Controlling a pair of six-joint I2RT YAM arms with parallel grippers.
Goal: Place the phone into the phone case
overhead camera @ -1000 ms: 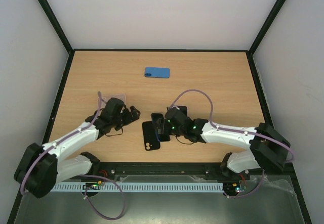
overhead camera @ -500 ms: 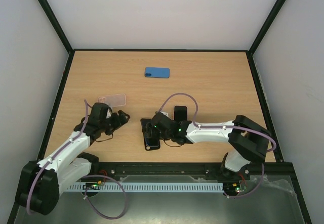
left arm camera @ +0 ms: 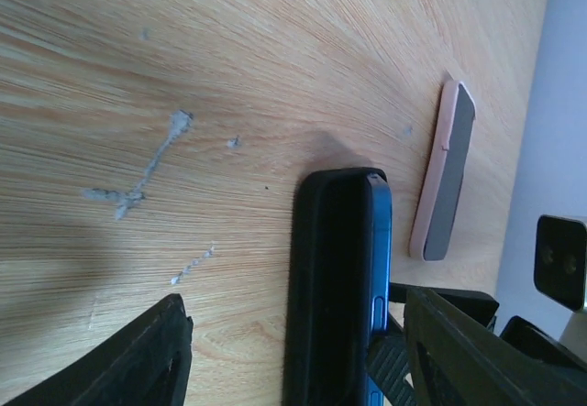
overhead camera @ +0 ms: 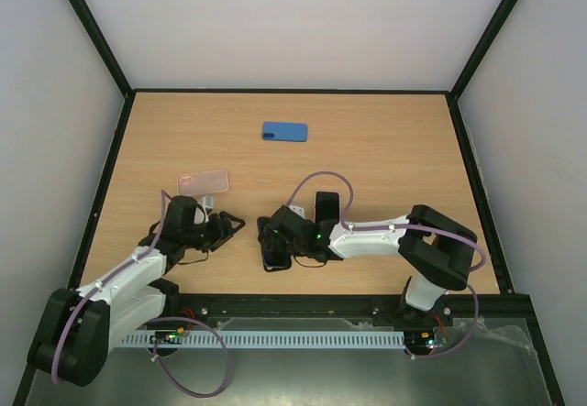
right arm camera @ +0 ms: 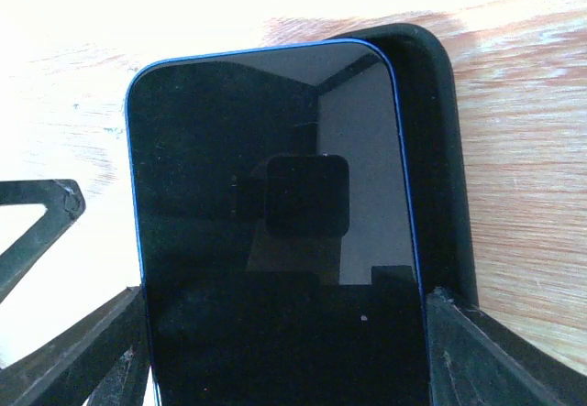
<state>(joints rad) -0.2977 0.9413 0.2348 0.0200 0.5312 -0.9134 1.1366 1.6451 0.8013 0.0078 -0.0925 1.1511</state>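
The blue-rimmed phone [right arm camera: 275, 195], dark screen up, is gripped across its sides by my right gripper [right arm camera: 284, 296]. It lies on the black phone case [right arm camera: 440, 149], offset, so the case's rim shows along its right side and far corner. In the top view the right gripper [overhead camera: 272, 238] is over the case [overhead camera: 273, 257] near the front edge. The left wrist view shows the case [left arm camera: 330, 278] from the side, with the phone's blue edge [left arm camera: 380, 259] proud of its rim. My left gripper [overhead camera: 234, 225] is open and empty just left of the case, and shows in the left wrist view [left arm camera: 295, 305].
A blue case [overhead camera: 284, 131] lies at the back centre. A clear pink case [overhead camera: 203, 182] lies behind the left gripper. A dark phone in a pinkish case [overhead camera: 326, 206] lies just behind the right gripper, and shows in the left wrist view [left arm camera: 445, 172]. The table's front rail [overhead camera: 293, 307] is close.
My right gripper moved left with the phone and brought it down onto the black case. My left arm drew back toward the front left, uncovering the pink case.
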